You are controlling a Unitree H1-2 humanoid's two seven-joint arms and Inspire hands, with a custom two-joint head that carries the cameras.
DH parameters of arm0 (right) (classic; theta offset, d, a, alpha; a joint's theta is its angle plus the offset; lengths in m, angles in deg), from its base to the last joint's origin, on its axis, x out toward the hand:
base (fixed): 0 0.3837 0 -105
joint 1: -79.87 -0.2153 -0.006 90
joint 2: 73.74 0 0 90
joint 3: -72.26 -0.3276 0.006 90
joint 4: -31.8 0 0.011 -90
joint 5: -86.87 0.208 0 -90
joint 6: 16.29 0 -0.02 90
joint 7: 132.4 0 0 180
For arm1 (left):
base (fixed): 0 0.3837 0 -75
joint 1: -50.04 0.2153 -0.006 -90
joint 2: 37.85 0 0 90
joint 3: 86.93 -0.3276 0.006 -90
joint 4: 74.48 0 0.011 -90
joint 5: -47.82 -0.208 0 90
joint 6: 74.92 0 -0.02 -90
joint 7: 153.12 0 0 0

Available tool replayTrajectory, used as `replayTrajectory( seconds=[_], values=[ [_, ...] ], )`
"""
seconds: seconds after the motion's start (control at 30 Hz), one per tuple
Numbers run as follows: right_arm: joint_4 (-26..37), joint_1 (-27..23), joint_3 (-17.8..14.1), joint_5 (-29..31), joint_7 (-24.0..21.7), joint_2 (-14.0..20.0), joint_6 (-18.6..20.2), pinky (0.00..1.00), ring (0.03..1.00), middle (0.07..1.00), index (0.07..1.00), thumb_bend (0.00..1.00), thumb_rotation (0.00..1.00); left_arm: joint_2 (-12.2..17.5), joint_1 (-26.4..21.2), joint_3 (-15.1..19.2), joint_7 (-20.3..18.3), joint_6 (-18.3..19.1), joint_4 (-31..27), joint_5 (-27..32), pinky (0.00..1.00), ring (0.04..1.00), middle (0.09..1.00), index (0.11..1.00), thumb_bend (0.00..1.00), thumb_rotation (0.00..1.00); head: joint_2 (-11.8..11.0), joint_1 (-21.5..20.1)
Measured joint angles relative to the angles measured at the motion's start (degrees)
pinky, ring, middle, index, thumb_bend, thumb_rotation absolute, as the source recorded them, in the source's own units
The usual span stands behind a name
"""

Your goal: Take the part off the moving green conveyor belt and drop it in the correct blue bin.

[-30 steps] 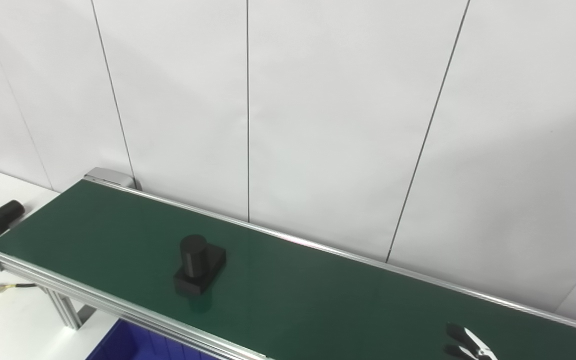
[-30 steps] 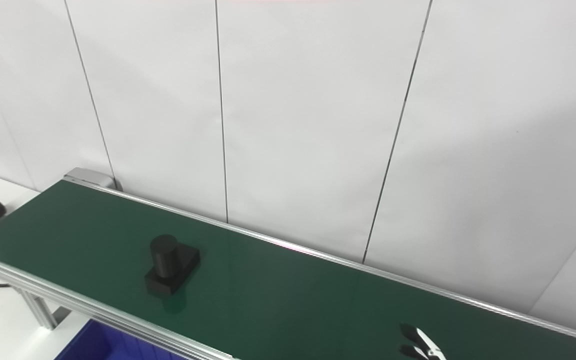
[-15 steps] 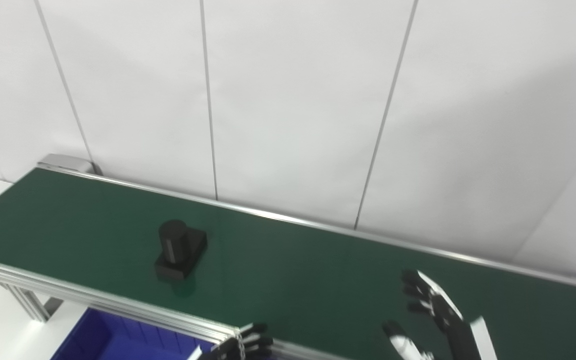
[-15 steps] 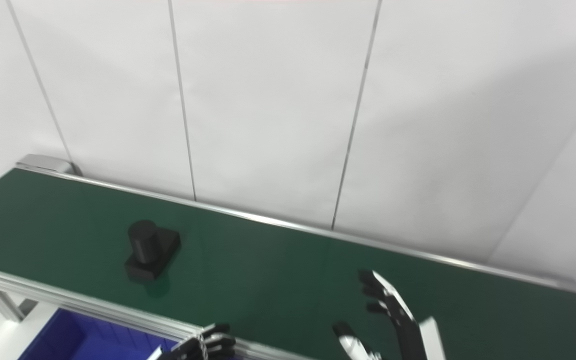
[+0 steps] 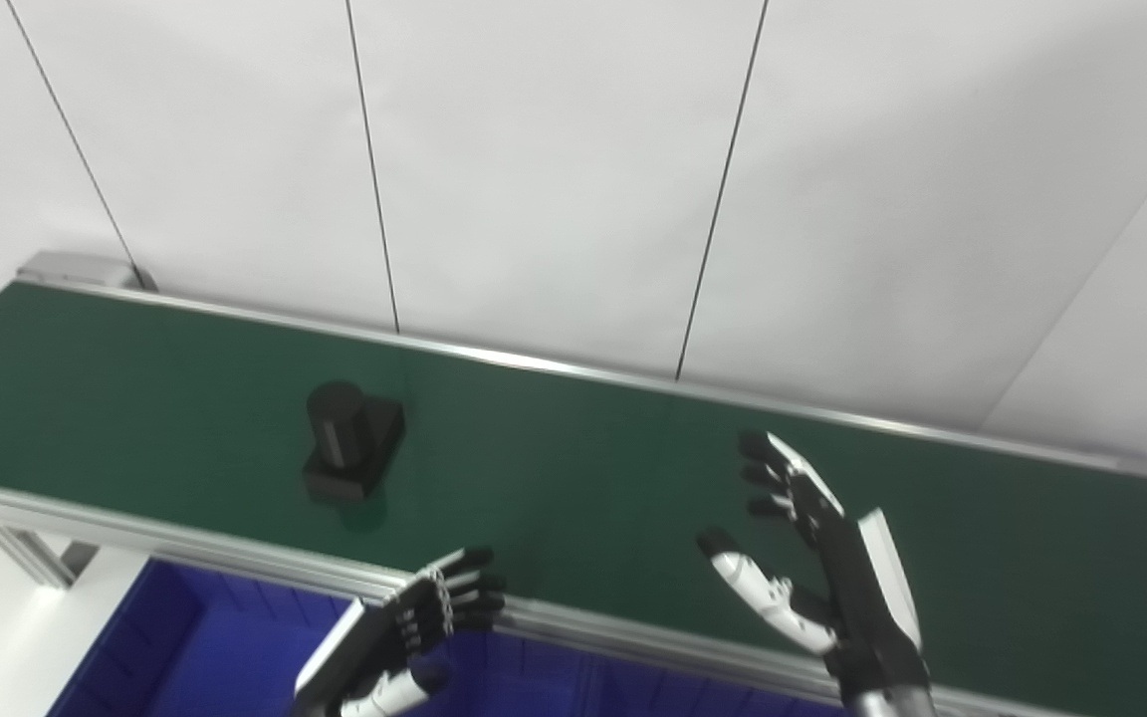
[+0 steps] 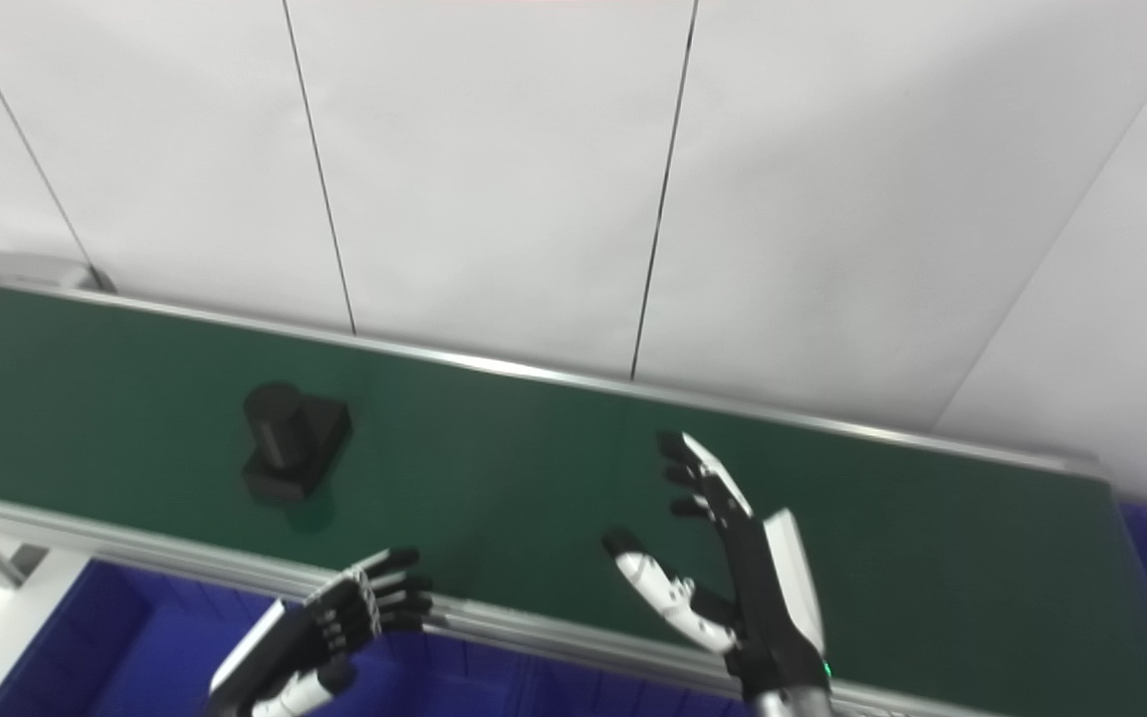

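Two hands hover empty, fingers spread: the black part (image 5: 352, 440) stands on the green conveyor belt (image 5: 583, 478), up-left of the left hand (image 5: 412, 629), which is nearer than the right hand (image 5: 817, 563); blue bin (image 5: 195, 657) below.

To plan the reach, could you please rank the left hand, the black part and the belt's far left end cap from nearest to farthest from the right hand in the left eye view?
From the right hand:
1. Left hand, low, by the belt's near rail.
2. Black part, on the belt, further left.
3. End cap, at the far left corner.
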Motion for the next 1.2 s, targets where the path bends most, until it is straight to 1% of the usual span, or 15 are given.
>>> replayTrajectory(
  seconds=[0.2,0.33,0.47,0.6,0.7,0.77,0.87,0.97,1.13,1.2],
  values=[
    [-2.6,-1.0,0.4,-0.5,0.4,-0.7,0.1,0.74,0.824,0.859,0.865,0.56,0.51,0.4,0.0,0.5,0.0,1.6,-1.1,0.0,0.75,0.772,0.803,0.872,0.90,0.63,-0.2,0.3],
    [-3.8,-1.9,0.7,-1.2,0.6,-1.1,0.3,0.75,0.819,0.854,0.862,0.55,0.46,0.5,0.1,0.8,-0.1,1.7,-1.4,0.4,0.75,0.772,0.805,0.870,0.90,0.63,-0.6,1.1],
    [-5.1,-2.8,1.1,-1.7,0.6,-1.4,0.3,0.72,0.815,0.854,0.860,0.55,0.41,0.5,0.0,0.8,-0.5,1.7,-1.3,0.5,0.75,0.771,0.802,0.865,0.90,0.63,-1.1,2.3],
    [-5.1,-3.8,1.9,-3.3,0.6,-1.8,0.6,0.71,0.811,0.852,0.861,0.57,0.44,0.5,0.0,0.9,-0.9,1.7,-1.2,0.5,0.75,0.769,0.802,0.866,0.90,0.63,-1.4,2.2],
    [-5.9,-4.9,2.6,-4.7,0.6,-2.1,0.9,0.70,0.807,0.851,0.862,0.58,0.46,0.6,0.0,0.9,-1.2,1.4,-0.8,0.5,0.75,0.768,0.804,0.871,0.90,0.64,-1.7,2.1],
    [-7.3,-5.8,3.0,-5.3,0.6,-2.4,1.1,0.71,0.806,0.845,0.861,0.58,0.44,0.6,0.0,0.9,-1.4,0.9,0.1,0.5,0.74,0.767,0.802,0.871,0.89,0.64,-1.9,2.2],
    [-9.2,-6.5,3.4,-5.3,0.7,-2.6,1.1,0.71,0.808,0.840,0.854,0.60,0.39,0.6,0.1,0.9,-1.7,0.5,0.4,0.5,0.75,0.767,0.798,0.869,0.89,0.64,-2.2,2.3],
    [-11.9,-7.4,3.4,-4.7,0.9,-3.3,1.1,0.70,0.801,0.841,0.848,0.61,0.36,0.6,0.1,0.9,-1.8,0.3,0.4,0.5,0.75,0.767,0.795,0.867,0.89,0.63,-2.8,2.6],
    [-14.7,-8.8,3.8,-4.7,1.2,-3.9,1.1,0.71,0.803,0.845,0.846,0.62,0.34,0.5,0.1,0.9,-2.1,-0.7,0.7,0.8,0.75,0.763,0.791,0.866,0.90,0.63,-3.2,3.2],
    [-15.8,-9.9,3.9,-4.7,1.2,-4.1,1.1,0.70,0.804,0.845,0.848,0.64,0.34,0.5,0.1,0.9,-2.1,-0.8,0.8,0.9,0.75,0.762,0.790,0.864,0.90,0.62,-3.4,3.4]
  ],
)
